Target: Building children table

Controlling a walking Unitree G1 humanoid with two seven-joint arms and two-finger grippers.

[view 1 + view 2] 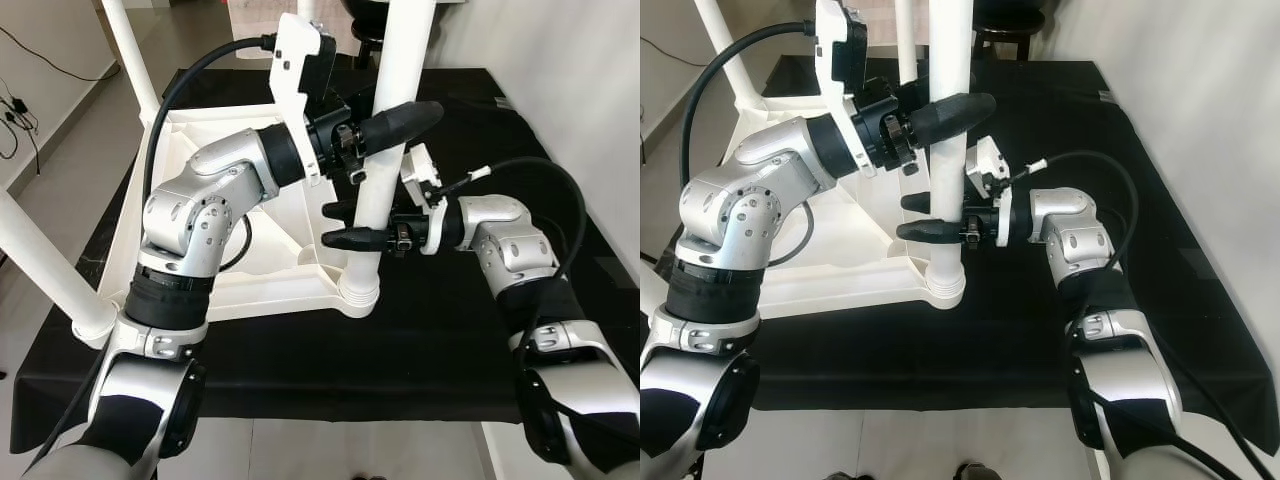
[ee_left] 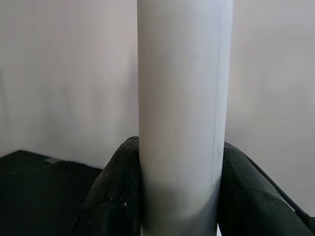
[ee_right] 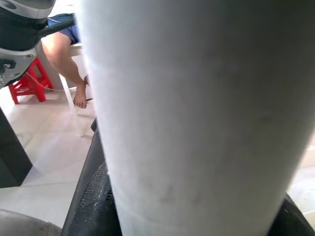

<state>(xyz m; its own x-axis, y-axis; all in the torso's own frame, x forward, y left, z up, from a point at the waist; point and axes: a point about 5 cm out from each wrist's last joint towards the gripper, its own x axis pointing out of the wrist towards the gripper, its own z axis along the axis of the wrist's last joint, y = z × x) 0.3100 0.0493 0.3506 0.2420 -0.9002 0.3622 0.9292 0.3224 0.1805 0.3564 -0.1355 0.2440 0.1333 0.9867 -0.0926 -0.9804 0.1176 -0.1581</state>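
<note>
We see the white children table (image 1: pixel 250 250) lying upside down on a bench (image 1: pixel 420 330) draped in black cloth, legs pointing up. The near-right table leg (image 1: pixel 385 150) stands upright in its corner socket at about 4 o'clock of the tabletop, and both claws are on it. Left arm comes up from 7 o'clock, elbow bent, forearm reaching right across the tabletop; left claw (image 1: pixel 385 125) is clenched around the leg's upper part, black fingers (image 2: pixel 115 196) pressed on either side of the white tube in the left wrist view. Right arm comes in from 4 o'clock, forearm roughly level; right claw (image 1: pixel 350 225) grasps the same leg lower down, just above the socket, one finger in front of the tube and one behind. Other legs (image 1: pixel 50 270) stand at the far and left corners. In the right wrist view we make out a person's bare leg (image 3: pixel 64 64) and a red stool (image 3: pixel 29 83) on the tiled floor. No readable labels or writing anywhere.
</note>
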